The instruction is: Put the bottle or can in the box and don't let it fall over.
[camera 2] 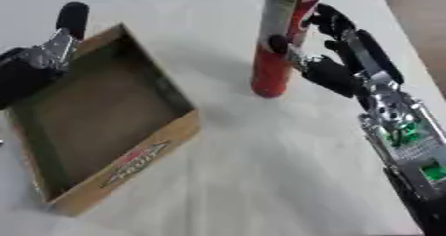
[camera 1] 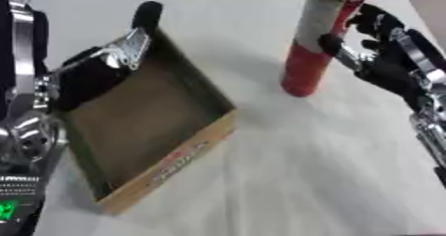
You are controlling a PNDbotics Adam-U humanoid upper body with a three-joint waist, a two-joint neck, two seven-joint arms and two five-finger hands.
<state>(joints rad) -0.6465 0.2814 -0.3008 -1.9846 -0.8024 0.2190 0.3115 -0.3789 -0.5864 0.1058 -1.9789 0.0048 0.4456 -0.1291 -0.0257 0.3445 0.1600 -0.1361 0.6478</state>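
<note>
A tall red and white can [camera 2: 277, 41] stands upright on the white table, to the right of the box. My right hand [camera 2: 335, 73] is against its right side, with the thumb [camera 2: 278, 45] across the can's front and the fingers [camera 2: 329, 18] curled at its far side. The shallow cardboard box [camera 1: 178, 163] lies open and empty at the left, with red print on its near wall. My left hand [camera 1: 96, 73] is held above the box's far left rim, one black finger [camera 1: 146, 15] pointing straight away from me.
White table surface [camera 1: 322, 170] spreads between the box and the can and in front of both. My left forearm [camera 1: 26, 130] runs down the left edge, and my right forearm [camera 2: 405, 140] down the right edge.
</note>
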